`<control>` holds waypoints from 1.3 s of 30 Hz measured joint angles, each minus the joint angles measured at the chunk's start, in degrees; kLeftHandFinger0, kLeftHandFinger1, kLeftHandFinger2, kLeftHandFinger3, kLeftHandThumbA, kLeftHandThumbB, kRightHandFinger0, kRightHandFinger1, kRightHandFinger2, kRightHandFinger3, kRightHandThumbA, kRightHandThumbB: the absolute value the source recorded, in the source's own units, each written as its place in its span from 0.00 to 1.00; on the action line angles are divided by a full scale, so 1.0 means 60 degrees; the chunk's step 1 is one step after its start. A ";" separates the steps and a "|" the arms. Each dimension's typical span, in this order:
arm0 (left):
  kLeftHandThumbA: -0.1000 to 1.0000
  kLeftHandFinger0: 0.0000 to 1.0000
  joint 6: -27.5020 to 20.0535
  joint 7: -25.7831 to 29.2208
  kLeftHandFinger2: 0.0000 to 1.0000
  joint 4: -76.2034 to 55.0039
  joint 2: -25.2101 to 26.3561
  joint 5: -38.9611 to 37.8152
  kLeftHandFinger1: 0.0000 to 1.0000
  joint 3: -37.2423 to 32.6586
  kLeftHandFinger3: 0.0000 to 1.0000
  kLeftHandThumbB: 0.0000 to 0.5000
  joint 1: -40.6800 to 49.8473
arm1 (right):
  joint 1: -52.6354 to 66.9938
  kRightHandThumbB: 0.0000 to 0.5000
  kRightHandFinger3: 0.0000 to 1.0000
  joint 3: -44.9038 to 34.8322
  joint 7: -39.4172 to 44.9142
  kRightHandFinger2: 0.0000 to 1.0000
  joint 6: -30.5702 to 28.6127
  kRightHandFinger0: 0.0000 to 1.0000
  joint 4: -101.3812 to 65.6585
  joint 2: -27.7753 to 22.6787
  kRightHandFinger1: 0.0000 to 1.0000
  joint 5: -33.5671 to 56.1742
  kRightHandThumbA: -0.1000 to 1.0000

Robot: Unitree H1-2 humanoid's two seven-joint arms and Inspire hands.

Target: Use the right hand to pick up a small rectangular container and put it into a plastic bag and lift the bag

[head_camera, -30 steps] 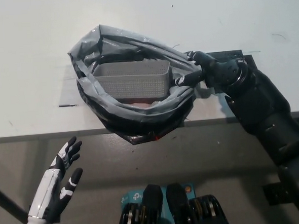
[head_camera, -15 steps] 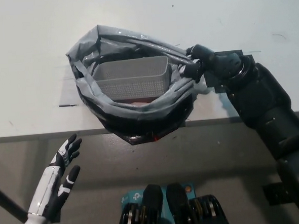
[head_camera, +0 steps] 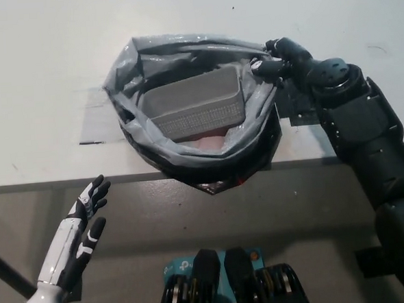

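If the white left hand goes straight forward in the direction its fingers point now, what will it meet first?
Probably the front edge of the table. The left hand rests open at the lower left, below that edge, fingers pointing up and slightly right. The bag lies further right. Depth is unclear, so it might pass underneath.

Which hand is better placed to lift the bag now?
Right. The black right hand already grips the plastic bag at its rim, container inside. The white left hand rests open below the table edge.
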 measured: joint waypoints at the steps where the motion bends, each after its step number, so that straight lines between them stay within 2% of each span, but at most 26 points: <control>1: 0.95 1.00 0.0010 0.0000 1.00 0.0000 0.0001 0.0004 1.00 0.0000 1.00 0.57 -0.0023 | -0.0043 0.30 0.54 -0.0019 0.0001 0.61 0.0052 0.00 0.0000 0.0000 0.21 0.0049 0.21; 3: 0.95 1.00 0.0026 0.0000 1.00 0.0000 0.0001 0.0010 1.00 0.0000 1.00 0.57 -0.0055 | -0.0137 0.29 0.28 -0.0121 0.0008 0.59 0.0149 0.00 -0.0030 0.0000 0.20 0.0142 0.22; 4: 0.95 1.00 0.0038 0.0000 1.00 0.0000 0.0001 0.0017 1.00 0.0001 1.00 0.57 -0.0073 | -0.0200 0.29 0.23 -0.0203 0.0017 0.59 0.0255 0.00 -0.0096 0.0001 0.20 0.0213 0.23; 5: 0.95 1.00 0.0046 0.0000 1.00 0.0000 0.0001 0.0020 1.00 0.0001 1.00 0.56 -0.0078 | -0.0262 0.31 0.34 -0.0254 0.0037 0.66 0.0324 0.00 -0.0161 0.0000 0.24 0.0286 0.18; 6: 0.95 1.00 0.0063 0.0001 1.00 0.0001 0.0002 0.0022 1.00 0.0001 1.00 0.56 -0.0082 | -0.0368 0.32 0.38 -0.0314 0.0070 0.70 0.0412 0.00 -0.0285 -0.0001 0.25 0.0376 0.15; 7: 0.95 1.00 0.0076 0.0000 1.00 0.0001 0.0002 0.0023 1.00 0.0001 1.00 0.55 -0.0085 | -0.0454 0.33 0.34 -0.0389 0.0090 0.79 0.0485 0.00 -0.0365 0.0002 0.34 0.0459 0.18; 8: 0.95 1.00 0.0091 0.0001 1.00 0.0001 0.0002 0.0023 1.00 0.0001 1.00 0.55 -0.0088 | -0.0577 0.33 0.33 -0.0524 0.0118 0.81 0.0581 0.00 -0.0468 0.0008 0.37 0.0587 0.18; 9: 0.95 1.00 0.0098 0.0001 1.00 0.0002 0.0002 0.0023 1.00 0.0002 1.00 0.55 -0.0088 | -0.0748 0.33 0.31 -0.0704 0.0148 0.80 0.0750 0.00 -0.0644 0.0032 0.37 0.0759 0.18; 12: 0.96 1.00 0.0108 0.0001 1.00 0.0004 0.0000 0.0023 1.00 0.0004 1.00 0.57 -0.0088 | -0.1128 0.34 0.34 -0.0894 0.0188 0.80 0.1080 0.00 -0.0967 0.0090 0.38 0.1002 0.15; 13: 0.96 1.00 0.0113 0.0001 1.00 0.0003 0.0000 0.0023 1.00 0.0004 1.00 0.56 -0.0087 | -0.1312 0.25 0.40 -0.0957 0.0200 0.88 0.1190 0.00 -0.1030 0.0132 0.42 0.1104 0.09; 14: 0.96 1.00 0.0117 0.0001 1.00 0.0003 0.0000 0.0024 1.00 0.0004 1.00 0.56 -0.0087 | -0.1502 0.25 0.39 -0.1037 0.0209 0.87 0.1286 0.00 -0.1047 0.0186 0.41 0.1201 0.10; 15: 0.96 1.00 0.0119 0.0002 1.00 0.0004 -0.0001 0.0026 1.00 0.0004 1.00 0.56 -0.0087 | -0.1673 0.20 0.35 -0.1144 0.0222 0.79 0.1352 0.00 -0.1027 0.0244 0.40 0.1299 0.08; 16: 0.96 1.00 0.0121 0.0002 1.00 0.0004 -0.0003 0.0028 1.00 0.0004 1.00 0.56 -0.0087 | -0.1912 0.16 0.36 -0.1299 0.0237 0.74 0.1418 0.00 -0.0956 0.0326 0.38 0.1464 0.09; 17: 0.96 1.00 0.0122 0.0002 1.00 0.0005 -0.0003 0.0031 1.00 0.0004 1.00 0.56 -0.0088 | -0.2188 0.15 0.40 -0.1488 0.0256 0.75 0.1486 0.00 -0.0808 0.0406 0.37 0.1664 0.09; 18: 0.96 1.00 0.0121 0.0002 1.00 0.0004 -0.0003 0.0032 1.00 0.0004 1.00 0.56 -0.0087 | -0.2273 0.14 0.43 -0.1557 0.0264 0.71 0.1512 0.00 -0.0756 0.0430 0.34 0.1729 0.04; 19: 0.96 1.00 0.0121 0.0003 1.00 0.0005 -0.0002 0.0037 1.00 0.0005 1.00 0.55 -0.0087 | -0.2489 0.13 0.55 -0.1734 0.0281 0.69 0.1558 0.00 -0.0616 0.0506 0.28 0.1910 0.02; 21: 0.96 1.00 0.0122 0.0003 1.00 0.0011 -0.0009 0.0047 1.00 0.0005 1.00 0.56 -0.0087 | -0.2884 0.15 0.64 -0.2212 0.0282 0.67 0.1604 0.00 -0.0334 0.0696 0.25 0.2290 0.02; 22: 0.95 1.00 0.0123 0.0003 1.00 0.0015 -0.0015 0.0048 1.00 0.0005 1.00 0.56 -0.0087 | -0.2983 0.17 0.84 -0.2373 0.0269 0.68 0.1611 0.00 -0.0188 0.0743 0.23 0.2425 0.01; 25: 0.96 1.00 0.0133 0.0004 1.00 0.0023 -0.0029 0.0049 1.00 0.0006 1.00 0.55 -0.0085 | -0.3333 0.11 0.88 -0.3001 0.0163 0.59 0.1651 0.00 0.0338 0.0919 0.10 0.2902 0.03; 26: 0.96 1.00 0.0133 0.0004 1.00 0.0027 -0.0028 0.0051 1.00 0.0007 1.00 0.55 -0.0085 | -0.3483 0.10 0.85 -0.3311 0.0091 0.57 0.1689 0.00 0.0565 0.1005 0.08 0.3132 0.05; 27: 0.95 1.00 0.0133 0.0004 1.00 0.0028 -0.0028 0.0052 1.00 0.0007 1.00 0.54 -0.0086 | -0.3597 0.09 0.86 -0.3504 0.0029 0.58 0.1707 0.00 0.0724 0.1061 0.08 0.3286 0.07; 29: 0.95 1.00 0.0133 0.0003 1.00 0.0028 -0.0028 0.0052 1.00 0.0007 1.00 0.53 -0.0086 | -0.3775 0.08 1.00 -0.3748 -0.0042 0.61 0.1733 0.00 0.0937 0.1135 0.10 0.3499 0.07; 31: 0.94 1.00 0.0142 0.0002 1.00 0.0027 -0.0025 0.0050 1.00 0.0006 1.00 0.50 -0.0086 | -0.4078 0.09 1.00 -0.4075 -0.0204 0.64 0.1762 0.00 0.1140 0.1229 0.12 0.3845 0.07; 34: 0.93 1.00 0.0184 -0.0003 1.00 0.0014 -0.0020 0.0047 1.00 -0.0004 1.00 0.49 -0.0081 | -0.4426 0.05 1.00 -0.4558 -0.0519 0.63 0.1798 0.00 0.1186 0.1312 0.11 0.4302 0.07; 39: 0.92 1.00 0.0207 -0.0053 1.00 0.0002 -0.0020 0.0037 1.00 -0.0062 1.00 0.47 -0.0074 | -0.4819 0.14 1.00 -0.5071 -0.1035 0.64 0.1807 0.00 0.1134 0.1326 0.11 0.4987 0.00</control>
